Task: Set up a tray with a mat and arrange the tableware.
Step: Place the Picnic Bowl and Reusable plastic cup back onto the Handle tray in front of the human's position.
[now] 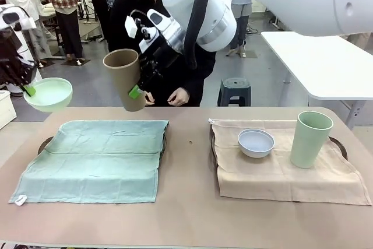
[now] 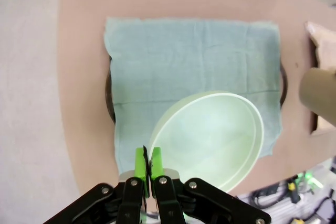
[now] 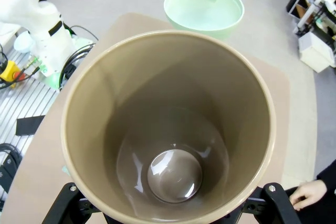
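Mint-green and glossy, a small round bowl [image 1: 48, 94] is held in the air at the table's nine o'clock edge, its rim pinched between the closed green pads of the left gripper [image 2: 147, 162]; in the left wrist view the bowl hangs over the near corner of a pale teal cloth mat [image 1: 93, 160], which is spread on a dark tray [image 1: 45, 143]. A tall tan-brown handleless cup [image 1: 127, 80] is carried tilted above the mat's twelve o'clock edge by the right gripper [image 1: 139, 84], whose jaws are spread wide around the cup's wall; the cup's empty, shiny inside is seen from the right wrist camera. At the table's three o'clock side, a beige cloth mat [image 1: 287, 170] is laid over a second dark tray [image 1: 340, 146]. On it a pale bluish-white small round bowl [image 1: 256, 142] is set just beside, at nine o'clock of, a tall pale-green handleless cup [image 1: 310, 139], which stands upright. A person in dark clothing is seen at the far side, one hand [image 1: 179, 97] apparently resting at the table edge, though it is partly hidden by the arm.
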`<state>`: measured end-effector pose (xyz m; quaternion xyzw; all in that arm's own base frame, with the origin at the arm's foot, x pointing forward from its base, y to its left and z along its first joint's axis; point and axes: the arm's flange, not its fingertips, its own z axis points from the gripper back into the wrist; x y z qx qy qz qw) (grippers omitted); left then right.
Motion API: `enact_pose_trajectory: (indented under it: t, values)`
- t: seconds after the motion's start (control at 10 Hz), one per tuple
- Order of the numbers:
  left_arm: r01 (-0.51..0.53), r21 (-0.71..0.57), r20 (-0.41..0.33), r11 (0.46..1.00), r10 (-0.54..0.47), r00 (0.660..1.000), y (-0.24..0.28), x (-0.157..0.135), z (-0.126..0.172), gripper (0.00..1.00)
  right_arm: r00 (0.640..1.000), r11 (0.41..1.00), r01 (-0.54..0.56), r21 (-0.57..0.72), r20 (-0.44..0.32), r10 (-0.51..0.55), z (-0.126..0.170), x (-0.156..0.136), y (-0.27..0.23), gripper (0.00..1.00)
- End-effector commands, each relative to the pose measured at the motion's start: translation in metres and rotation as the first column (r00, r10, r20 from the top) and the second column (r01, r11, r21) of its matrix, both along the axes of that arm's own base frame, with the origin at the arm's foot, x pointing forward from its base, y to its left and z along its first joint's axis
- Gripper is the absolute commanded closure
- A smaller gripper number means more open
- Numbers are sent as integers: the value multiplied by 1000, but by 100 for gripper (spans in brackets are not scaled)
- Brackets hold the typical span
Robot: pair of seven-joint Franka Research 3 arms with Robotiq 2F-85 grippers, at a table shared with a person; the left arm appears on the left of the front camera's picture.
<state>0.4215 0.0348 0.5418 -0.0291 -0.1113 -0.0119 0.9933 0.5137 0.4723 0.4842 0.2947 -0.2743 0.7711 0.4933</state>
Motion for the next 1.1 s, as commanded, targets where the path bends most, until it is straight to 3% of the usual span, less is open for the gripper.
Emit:
enact_pose_trajectory:
  t: [0.0,0.2,0.3,0.5,0.7,1.0]
  values:
    - [15,-4,-37,1000,-15,999,0,12,-47,96,998,997,-67,30,-19,67,-39,16,12,17]
    - [23,-83,-93,996,-31,995,-6,13,-67,96,995,998,-69,7,-69,69,-61,21,19,17]
    - [5,-9,-61,1000,-5,998,-2,9,-53,96,998,999,-48,0,-32,48,-52,12,9,17]
    - [5,-9,-61,1000,-5,998,-2,9,-53,96,998,999,-48,0,-32,48,-52,12,9,17]
    - [6,-73,-98,997,-13,995,-9,14,-78,96,995,997,-73,10,-69,73,-81,20,21,17]
    - [10,-38,-109,999,-14,994,-34,23,-108,96,987,992,-112,62,-106,118,-111,21,35,17]
